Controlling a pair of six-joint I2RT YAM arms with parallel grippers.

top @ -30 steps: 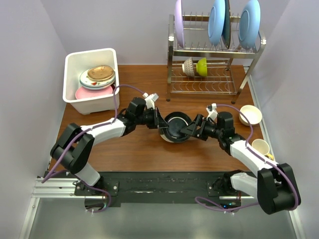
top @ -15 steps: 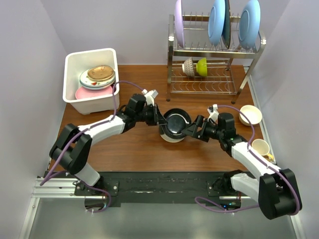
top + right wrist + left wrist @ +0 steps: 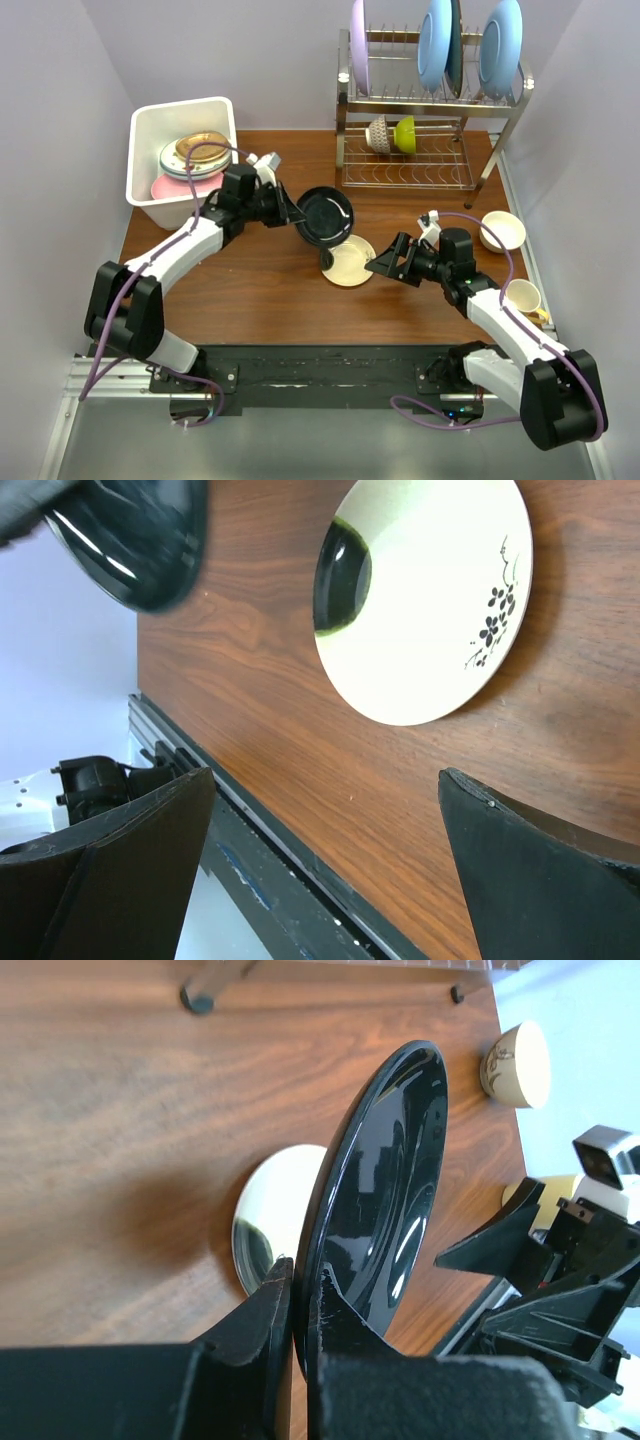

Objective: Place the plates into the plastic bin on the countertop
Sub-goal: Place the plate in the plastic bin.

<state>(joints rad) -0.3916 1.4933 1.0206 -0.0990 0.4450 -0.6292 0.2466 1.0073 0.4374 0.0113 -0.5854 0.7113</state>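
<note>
From above, my left fingers [image 3: 289,213] are clamped on the rim of the dark glass plate [image 3: 325,214]. I hold it tilted and clear of the surface [image 3: 260,290], between the plastic bin [image 3: 141,170] and the wire rack [image 3: 430,165]. The bin sits at the far left corner of the surface. It holds a stack of plates [image 3: 196,157], with a pink one [image 3: 168,188] lowest. The small yellowish plate [image 3: 352,264] lies flat on the surface, just in front of the dark one. My right fingers [image 3: 383,264] stand wide just to its right, holding nothing. A cream bowl [image 3: 502,230] and a mug [image 3: 523,296] sit near the right edge.

From my left wrist, the two fingers are pressed narrow on the near rim of the dark glass plate [image 3: 385,1190]. The plate stands almost edge-on and fills the middle of the view. Behind it the small yellowish plate [image 3: 275,1215] rests on the wood, partly hidden. My right arm's black fingers [image 3: 530,1260] show at the right, apart from the dark plate. The cream bowl [image 3: 520,1063] lies beyond them.

From my right wrist, the fingers are spread wide at the bottom corners, with only bare wood between them. Ahead lies the small yellowish plate [image 3: 430,610], flat on the surface. It has a dark flower sprig near one edge and a dark green patch near the other. My fingertips do not touch it. The dark glass plate [image 3: 130,540] hangs in the upper left, apart from the yellowish one.
</note>
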